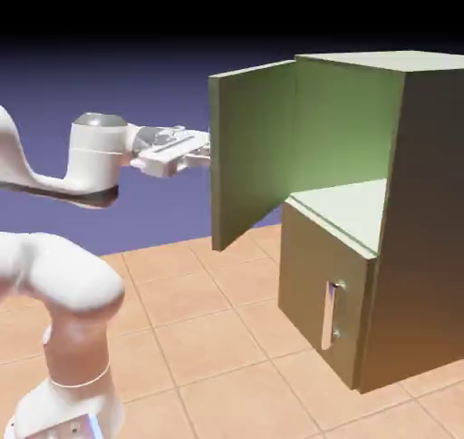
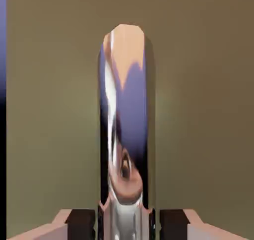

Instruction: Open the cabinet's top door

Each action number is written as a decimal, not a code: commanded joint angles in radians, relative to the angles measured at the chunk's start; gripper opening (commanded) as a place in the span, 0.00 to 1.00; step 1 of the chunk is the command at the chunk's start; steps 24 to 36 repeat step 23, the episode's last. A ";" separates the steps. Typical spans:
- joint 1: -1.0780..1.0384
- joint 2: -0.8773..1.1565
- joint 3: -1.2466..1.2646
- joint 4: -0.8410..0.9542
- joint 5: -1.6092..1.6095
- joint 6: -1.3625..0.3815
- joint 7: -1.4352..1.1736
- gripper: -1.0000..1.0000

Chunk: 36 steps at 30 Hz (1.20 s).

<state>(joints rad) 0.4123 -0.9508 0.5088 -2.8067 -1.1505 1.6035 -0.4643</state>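
Observation:
The olive-green cabinet [image 1: 421, 210] stands at the right, its paler green inside showing. Its top door [image 1: 254, 147] is swung wide open toward the arm, its inner face showing, to the left of the opening. My gripper [image 1: 205, 150] reaches level against the door's outer face, where the handle is hidden in the exterior view. In the hand view the long silver bar handle [image 2: 126, 120] runs upright between my fingertips [image 2: 82, 223], with the door panel [image 2: 49, 110] behind it. The gripper [image 2: 126, 225] is open around this handle.
The lower, shorter door [image 1: 313, 283] is closed, with its short silver handle [image 1: 332, 315] on the front. The tiled floor [image 1: 208, 319] lies between my arm's base [image 1: 68, 401] and the cabinet.

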 commanded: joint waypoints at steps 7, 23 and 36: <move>-0.151 0.244 0.249 0.239 0.189 -0.282 0.084 0.00; -0.636 0.757 0.812 0.728 0.310 -0.834 0.355 0.00; -0.636 0.757 0.812 0.728 0.310 -0.834 0.355 0.00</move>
